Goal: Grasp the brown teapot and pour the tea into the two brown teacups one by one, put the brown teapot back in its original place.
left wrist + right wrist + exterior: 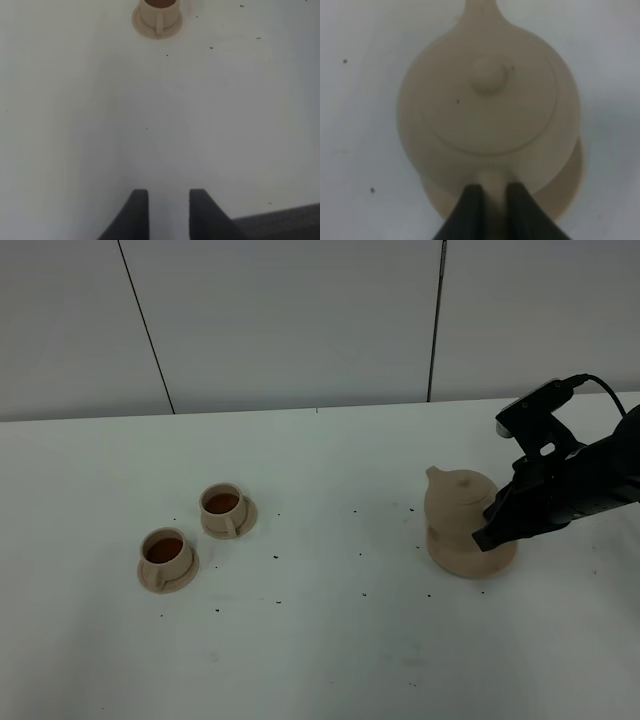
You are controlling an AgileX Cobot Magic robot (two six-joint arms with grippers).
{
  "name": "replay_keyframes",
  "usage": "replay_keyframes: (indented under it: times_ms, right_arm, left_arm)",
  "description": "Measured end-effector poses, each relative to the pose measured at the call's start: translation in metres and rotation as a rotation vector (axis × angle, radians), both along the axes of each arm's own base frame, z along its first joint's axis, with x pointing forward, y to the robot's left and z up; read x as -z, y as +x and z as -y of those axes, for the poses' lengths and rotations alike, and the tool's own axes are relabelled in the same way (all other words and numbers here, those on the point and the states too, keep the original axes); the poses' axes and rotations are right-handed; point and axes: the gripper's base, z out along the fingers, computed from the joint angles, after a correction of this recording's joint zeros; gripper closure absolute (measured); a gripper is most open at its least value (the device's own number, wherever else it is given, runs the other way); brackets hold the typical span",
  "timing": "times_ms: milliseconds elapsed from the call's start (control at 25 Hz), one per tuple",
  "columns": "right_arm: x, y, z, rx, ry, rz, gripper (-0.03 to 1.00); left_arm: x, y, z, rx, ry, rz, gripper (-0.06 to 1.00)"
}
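Note:
The brown teapot stands at the right of the table on its round tan plate, spout pointing away to the left. My right gripper is shut on the teapot's loop handle. In the right wrist view the fingers pinch the handle, with the teapot and an edge of the plate beyond. Two brown teacups, each on a saucer, stand at the left with dark tea in them. My left gripper is slightly open and empty over bare table, with one teacup far ahead.
Small dark specks are scattered over the white table. A white panelled wall stands behind the table's back edge. A dark strip shows at the lower corner of the left wrist view.

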Motion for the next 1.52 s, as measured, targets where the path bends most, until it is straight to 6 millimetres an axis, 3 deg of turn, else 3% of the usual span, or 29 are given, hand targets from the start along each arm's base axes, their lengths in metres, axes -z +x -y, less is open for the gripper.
replay_keyframes:
  times_ms: [240, 400, 1520]
  right_arm:
    - [0.012, -0.013, 0.007, 0.051, -0.019, 0.012, 0.87]
    - [0.005, -0.021, 0.011, 0.07, -0.017, 0.047, 0.87]
    - [0.007, -0.026, 0.014, 0.092, -0.019, 0.056, 0.87]
  left_arm:
    - [0.0, 0.0, 0.0, 0.0, 0.0, 0.0, 0.68]
    - [0.0, 0.0, 0.0, 0.0, 0.0, 0.0, 0.68]
    - [0.0, 0.0, 0.0, 0.0, 0.0, 0.0, 0.68]
